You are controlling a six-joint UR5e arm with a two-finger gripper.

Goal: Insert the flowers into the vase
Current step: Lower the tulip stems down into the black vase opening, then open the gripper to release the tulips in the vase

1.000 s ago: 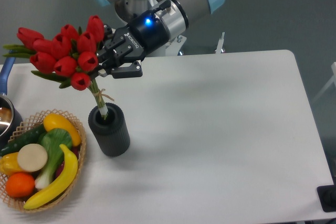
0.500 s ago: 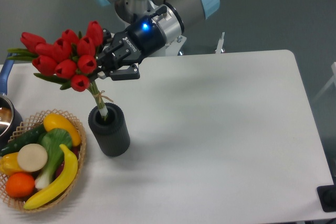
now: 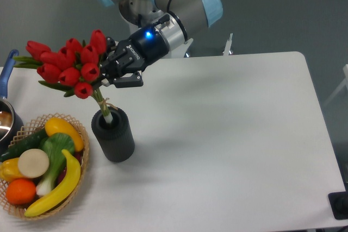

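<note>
Flowers [image 3: 70, 69] stems in vase [image 3: 113, 134], white table [image 3: 228, 134], grey backdrop, probably wall.

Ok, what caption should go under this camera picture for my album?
Robot hand holds red flowers with stems dipped in the dark vase, beside a basket of toy fruit.

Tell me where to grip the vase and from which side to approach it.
Grip the vase around its ribbed cylindrical body, below the mouth, coming from the right: the flowers fill the mouth from above and the basket crowds the left side.
</note>
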